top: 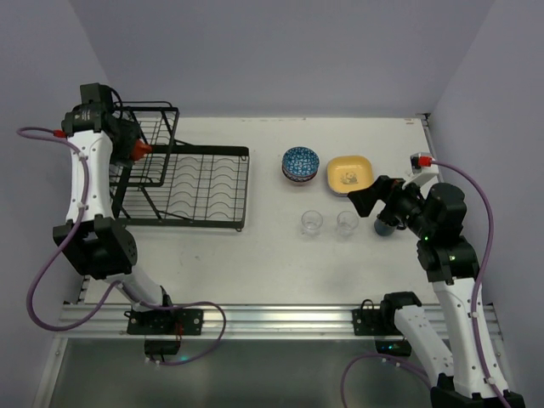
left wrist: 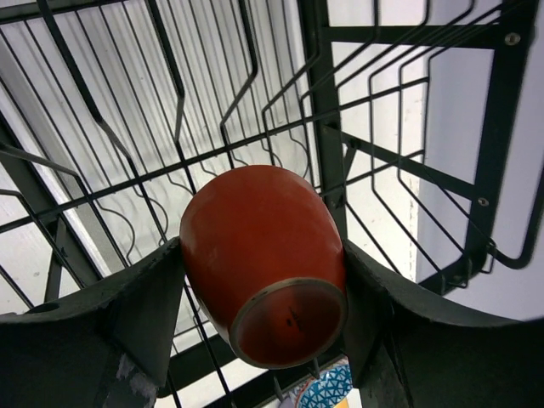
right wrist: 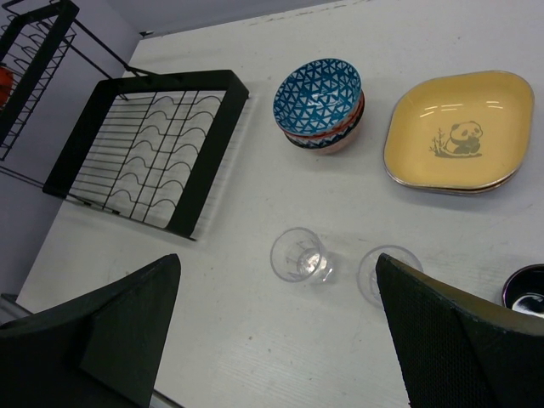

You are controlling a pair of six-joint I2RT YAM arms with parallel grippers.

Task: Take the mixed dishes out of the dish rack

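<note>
The left claw (left wrist: 262, 276) is clenched on the orange mug (left wrist: 259, 246). One dark finger (left wrist: 127, 314) presses on the mug's left side and the other presses on its right. The mug lies tilted between them, its pale-rimmed base turned back toward the wrist and its rounded body pointing away. Just past the fingertips, on all sides, run the black wires of the dish rack (left wrist: 319, 102). In the overhead view claw and mug sit in the taller raised basket (top: 153, 127), with the flat slotted tray (top: 204, 183) beyond it toward the middle of the table (top: 255, 255). Far past the mug, seen through the wires, a sliver of blue-and-white pattern shows, too small to read.

The right claw (right wrist: 279, 263) is released, its fingers (right wrist: 110, 331) spread wide with nothing between them, and it hangs above the table. Closest, below the gap between the fingers, stand two clear glasses (right wrist: 299, 255), upright and near each other but apart. Just outside the right finger is the dark mug (right wrist: 527, 293), cut off by the frame edge. Farther ahead is the stack of small patterned bowls (right wrist: 319, 98), the blue-white one on top and a reddish one under it. To the right of the bowls lies the yellow plate (right wrist: 459, 127) with a panda on it, and another plate's edge shows beneath. Farthest ahead and to the left is the rack's flat tray, and the raised basket is at the far corner, where a spot of orange shows.
</note>
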